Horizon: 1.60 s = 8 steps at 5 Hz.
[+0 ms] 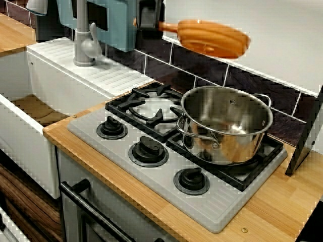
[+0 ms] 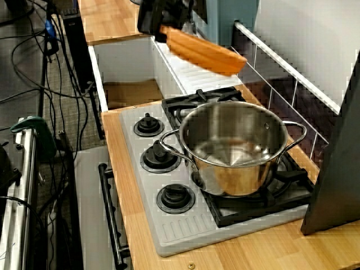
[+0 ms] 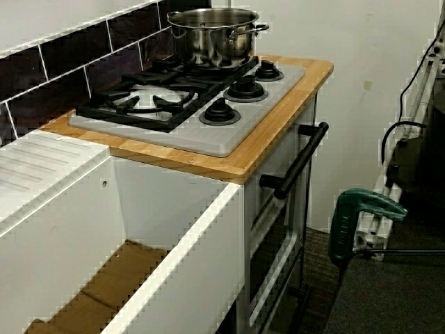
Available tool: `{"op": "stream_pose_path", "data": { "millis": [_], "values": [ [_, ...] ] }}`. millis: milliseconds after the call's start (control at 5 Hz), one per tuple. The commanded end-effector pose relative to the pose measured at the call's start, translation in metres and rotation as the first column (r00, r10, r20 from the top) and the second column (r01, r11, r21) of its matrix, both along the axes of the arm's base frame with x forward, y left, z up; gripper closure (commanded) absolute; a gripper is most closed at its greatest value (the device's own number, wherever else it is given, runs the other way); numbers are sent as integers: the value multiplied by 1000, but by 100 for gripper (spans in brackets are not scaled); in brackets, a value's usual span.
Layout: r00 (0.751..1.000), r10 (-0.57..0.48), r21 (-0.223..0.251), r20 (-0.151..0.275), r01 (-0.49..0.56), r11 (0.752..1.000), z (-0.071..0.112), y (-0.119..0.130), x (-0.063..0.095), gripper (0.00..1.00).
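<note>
In the front view of the stove my gripper (image 1: 149, 21) hangs high at the back, in front of the tiled wall. It is shut on the narrow end of an orange ridged utensil (image 1: 214, 39), which sticks out to the right, above and behind the steel pot (image 1: 227, 146). The side view shows the gripper (image 2: 160, 22) holding the orange utensil (image 2: 205, 52) tilted over the back burner, well above the pot (image 2: 236, 174). The pot stands empty on the right burner grate. The view along the counter shows the pot (image 3: 212, 38), not the gripper.
The grey stove plate (image 1: 217, 206) has three black knobs (image 1: 148, 150) and a bare left burner grate (image 1: 151, 108). A white sink (image 1: 20, 131) and grey faucet (image 1: 83, 45) lie to the left. A dark panel (image 1: 305, 136) leans at the right. An oven handle (image 1: 86, 201) runs below.
</note>
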State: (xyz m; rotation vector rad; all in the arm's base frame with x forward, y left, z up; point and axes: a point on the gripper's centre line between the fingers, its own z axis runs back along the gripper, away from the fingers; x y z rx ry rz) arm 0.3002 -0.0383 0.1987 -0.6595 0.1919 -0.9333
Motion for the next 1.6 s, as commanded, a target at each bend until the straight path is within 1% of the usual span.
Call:
{"op": "stream_pose_path", "data": {
  "millis": [0,200,400,600,800,1000,1200,1400],
  "values": [
    [965,108,80,239,-130,988,22,14,-8,100],
    [939,163,69,304,-192,979,31,26,-12,100],
    [890,229,75,395,-279,957,35,38,-18,100],
    [818,302,77,490,-386,919,33,53,-20,100],
    [769,344,75,539,-450,890,24,65,-18,100],
    [747,375,90,549,-498,863,12,75,-12,100],
    [698,419,105,581,-574,812,4,83,-11,100],
    [635,467,82,615,-641,763,-2,89,-17,100]
  ]
}}
